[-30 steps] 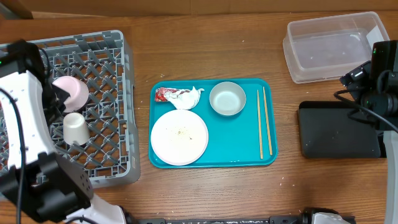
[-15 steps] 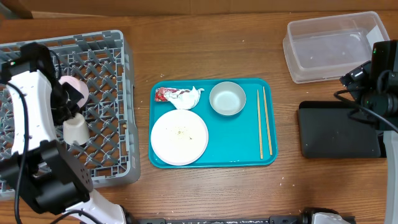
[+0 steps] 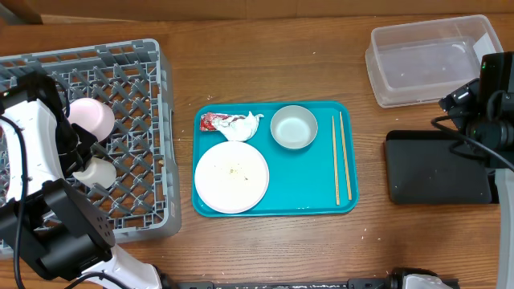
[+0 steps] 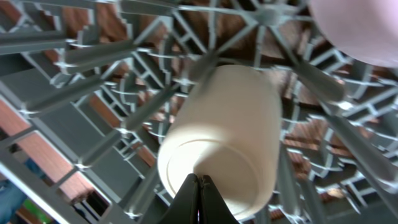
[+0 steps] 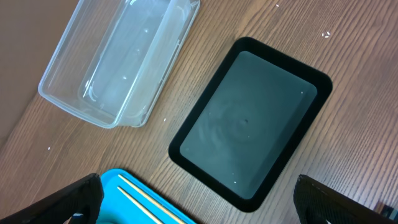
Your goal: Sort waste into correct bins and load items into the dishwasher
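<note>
Brown wooden surface (image 3: 265, 64), grain visible, a few pale specks. Past far edge, only a tan strip of room.
Left: grey dish rack (image 3: 104, 50) holding a tilted cup (image 3: 96, 171), small pale dish (image 3: 90, 119) just beside it.
Centre: teal tray (image 3: 321, 205) with large plate (image 3: 231, 177) bearing crumbs (image 3: 234, 169), red wrapper (image 3: 210, 121) touching tissue (image 3: 243, 125), bowl (image 3: 293, 127), two chopsticks (image 3: 341, 156) laid parallel.
Right: clear tub (image 3: 430, 60) at far corner, black tray (image 3: 438, 167) nearer.
Left claw (image 4: 199, 186) pinched shut at cup's base, gripping nothing seen.
Right claw (image 5: 198, 186) spread wide, empty, above black tray.
</note>
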### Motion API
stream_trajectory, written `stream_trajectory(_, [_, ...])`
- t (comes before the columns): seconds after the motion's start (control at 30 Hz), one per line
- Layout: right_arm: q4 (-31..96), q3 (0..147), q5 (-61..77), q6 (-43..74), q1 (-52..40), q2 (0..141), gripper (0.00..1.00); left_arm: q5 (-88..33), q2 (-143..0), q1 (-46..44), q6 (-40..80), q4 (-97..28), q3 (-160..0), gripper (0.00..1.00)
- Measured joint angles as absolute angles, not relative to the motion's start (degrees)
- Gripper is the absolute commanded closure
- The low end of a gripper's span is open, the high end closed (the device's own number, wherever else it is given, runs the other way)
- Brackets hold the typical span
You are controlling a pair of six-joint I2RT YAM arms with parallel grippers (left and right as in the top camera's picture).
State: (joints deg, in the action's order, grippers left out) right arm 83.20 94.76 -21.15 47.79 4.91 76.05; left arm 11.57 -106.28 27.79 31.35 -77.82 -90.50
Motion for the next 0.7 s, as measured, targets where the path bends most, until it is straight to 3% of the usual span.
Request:
stream_trajectory(0.4, [83.2,94.8,-21.2,47.8,4.9,76.1,0.00,2.3,-101.4,28.8,30.9,-80.5,-94.5,0.93])
stream_trajectory(0.43, [83.2,94.8,-21.2,47.8,4.9,76.1,0.00,0.8,-99.6,28.2,30.2,-79.7,-95.0,0.81])
stream_trajectory(0.5, [83.2,94.8,-21.1,47.8,4.9,76.1,0.01,-3.2,-95.2,26.1,27.6,-78.2,-95.9,0.33])
stream_trajectory(0.53, [83.2,94.8,-21.2,47.8,4.9,76.1,0.00,-5.1,-93.5,24.8,26.7,-77.7,-96.2,0.25])
stream_trajectory(0.6, [83.2,94.8,-21.2,47.8,4.9,76.1,0.00,-8.6,-90.7,20.5,23.9,-77.0,-96.9,0.13])
stream_trajectory(0.63, [83.2,94.8,-21.2,47.8,4.9,76.1,0.00,-9.4,-90.2,18.8,23.1,-76.8,-97.0,0.13])
stream_trajectory(0.7, [83.2,94.8,-21.2,47.8,4.9,76.1,0.00,-10.5,-90.1,14.1,20.9,-76.5,-97.1,0.21])
